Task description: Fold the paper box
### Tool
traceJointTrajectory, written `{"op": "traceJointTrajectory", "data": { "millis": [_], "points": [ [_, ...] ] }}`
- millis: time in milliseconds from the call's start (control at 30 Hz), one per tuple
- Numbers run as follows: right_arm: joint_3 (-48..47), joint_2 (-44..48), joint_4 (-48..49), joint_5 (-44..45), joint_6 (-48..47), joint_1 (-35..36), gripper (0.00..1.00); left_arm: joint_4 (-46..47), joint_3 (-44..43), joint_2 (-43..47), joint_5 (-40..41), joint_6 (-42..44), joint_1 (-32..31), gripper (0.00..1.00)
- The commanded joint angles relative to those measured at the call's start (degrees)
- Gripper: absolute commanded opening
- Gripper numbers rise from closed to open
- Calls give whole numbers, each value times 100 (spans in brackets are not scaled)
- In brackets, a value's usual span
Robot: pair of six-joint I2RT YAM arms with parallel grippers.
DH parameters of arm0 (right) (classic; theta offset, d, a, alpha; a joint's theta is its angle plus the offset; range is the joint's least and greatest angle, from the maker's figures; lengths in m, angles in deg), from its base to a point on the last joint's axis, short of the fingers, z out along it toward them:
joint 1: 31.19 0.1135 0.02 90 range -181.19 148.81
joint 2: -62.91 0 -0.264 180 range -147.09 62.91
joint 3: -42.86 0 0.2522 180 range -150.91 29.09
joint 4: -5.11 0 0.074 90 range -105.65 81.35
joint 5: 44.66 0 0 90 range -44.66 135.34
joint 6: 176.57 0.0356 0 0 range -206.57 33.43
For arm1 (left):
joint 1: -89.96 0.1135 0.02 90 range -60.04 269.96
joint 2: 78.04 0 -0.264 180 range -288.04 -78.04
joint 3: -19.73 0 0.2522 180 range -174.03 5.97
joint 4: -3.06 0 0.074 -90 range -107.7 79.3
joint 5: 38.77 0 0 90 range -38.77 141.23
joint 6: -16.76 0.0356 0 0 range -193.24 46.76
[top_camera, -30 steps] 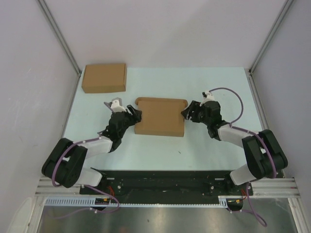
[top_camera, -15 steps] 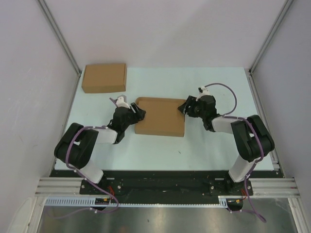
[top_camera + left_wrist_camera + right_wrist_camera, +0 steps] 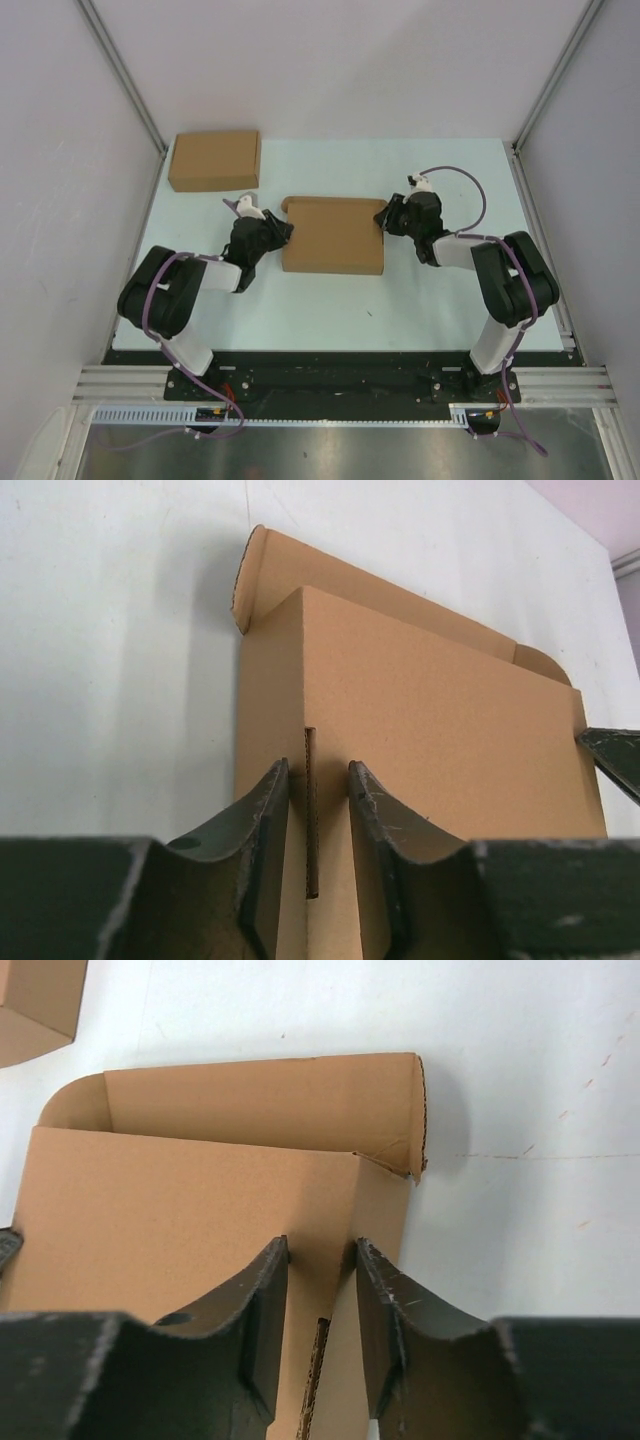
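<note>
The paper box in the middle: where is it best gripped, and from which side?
The paper box lies flat, so its walls offer little. Its far flap juts past the lid, thin and free: probably pinch that, from the far side.

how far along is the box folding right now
Done: the paper box already has walls and a flat top panel. In hand: left tool and right tool straddle its end walls, jaws slightly apart. Left: the rounded far flap still sticks out, seemingly untucked.
</note>
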Motion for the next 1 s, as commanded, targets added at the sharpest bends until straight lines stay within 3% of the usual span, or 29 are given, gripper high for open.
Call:
{"op": "traceJointTrajectory", "data": {
  "millis": [0,467,700,967],
  "points": [
    [-191,176,119,28,-374,374,31,968,-130,-54,-747,-48,-84,31],
    [-218,773,260,661,-1060,875,20,1831,-78,314,-827,602,-242,28],
    [-227,756,-3,556,-902,770,22,1136,-157,342,-660,778,-251,40],
    [2,844,145,538,-963,778,21,1811,37,192,-607,620,-260,38]
  ]
}}
